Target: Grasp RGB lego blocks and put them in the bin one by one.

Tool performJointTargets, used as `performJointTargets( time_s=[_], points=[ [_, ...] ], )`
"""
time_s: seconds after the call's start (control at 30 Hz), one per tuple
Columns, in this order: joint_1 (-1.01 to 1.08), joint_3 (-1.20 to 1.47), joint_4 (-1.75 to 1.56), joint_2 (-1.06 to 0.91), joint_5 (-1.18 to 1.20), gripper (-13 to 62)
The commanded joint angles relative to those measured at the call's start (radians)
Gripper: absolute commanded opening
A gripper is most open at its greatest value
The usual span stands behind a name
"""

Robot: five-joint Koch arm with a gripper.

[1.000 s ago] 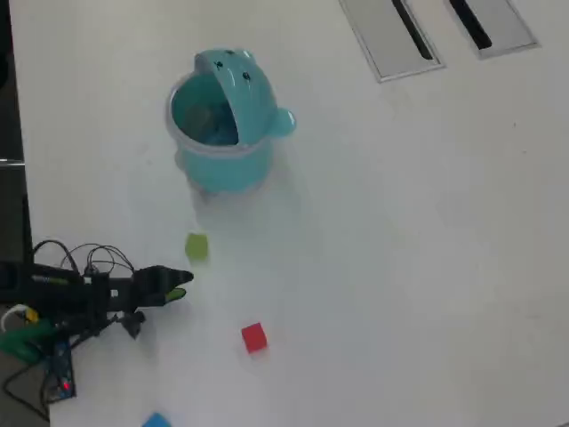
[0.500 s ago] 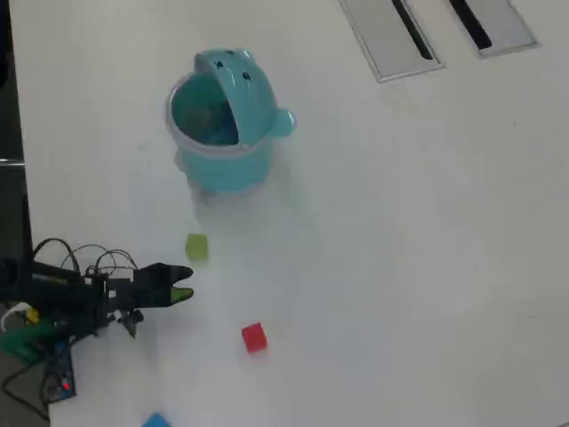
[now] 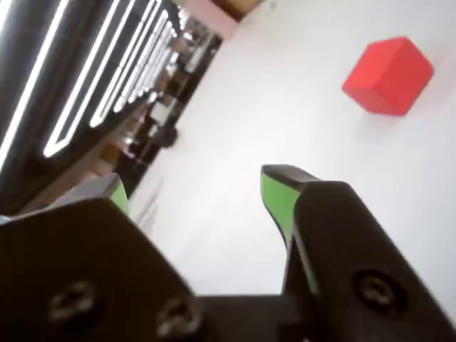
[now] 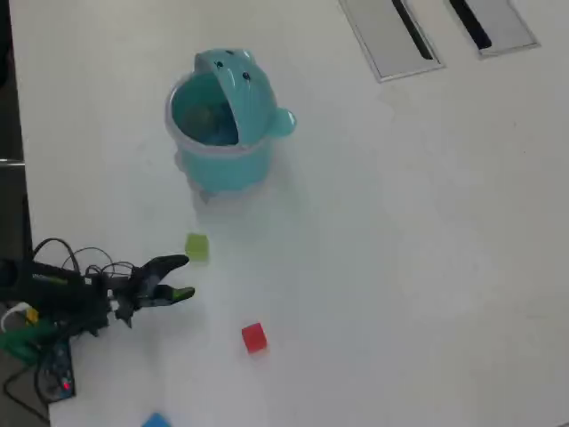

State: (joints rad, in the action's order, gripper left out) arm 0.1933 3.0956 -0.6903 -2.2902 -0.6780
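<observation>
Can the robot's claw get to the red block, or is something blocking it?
Probably yes. The gripper has its jaws open, and only bare white table lies between it and the red block. The yellow-green block sits off to the side, out of the way.

A white table (image 4: 400,267) is carrying everything in the overhead view, with the round teal bin (image 4: 222,124) standing on it toward the upper left, its flap lid tipped up. The yellow-green block (image 4: 196,247) is lying below the bin, the red block (image 4: 254,338) is sitting lower and to the right of it, and the light blue block (image 4: 156,420) is resting at the bottom edge, all three well apart. Two flat grey slotted panels (image 4: 391,40) are lying at the top right.
</observation>
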Motion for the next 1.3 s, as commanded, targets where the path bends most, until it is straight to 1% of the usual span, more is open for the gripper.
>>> performJointTargets(
  time_s=[0.0, 0.07, 0.33, 0.6, 0.77, 0.93, 1.1, 1.27],
  points=[
    [0.002, 0.055, -0.091, -0.061, -0.209, 33.7],
    [0.005, 0.04, -0.091, -0.061, -0.318, 33.7],
    [0.028, -0.026, -0.012, -0.061, -0.425, 33.6],
    [0.077, -0.147, 0.186, -0.055, -0.607, 33.0],
    [0.097, -0.25, 0.331, -0.054, -0.68, 32.9],
    [0.106, -0.311, 0.393, -0.046, -0.719, 32.9],
    [0.144, -0.397, 0.451, 0.008, -0.805, 33.0],
    [0.183, -0.537, 0.588, 0.055, -0.884, 33.0]
  ],
)
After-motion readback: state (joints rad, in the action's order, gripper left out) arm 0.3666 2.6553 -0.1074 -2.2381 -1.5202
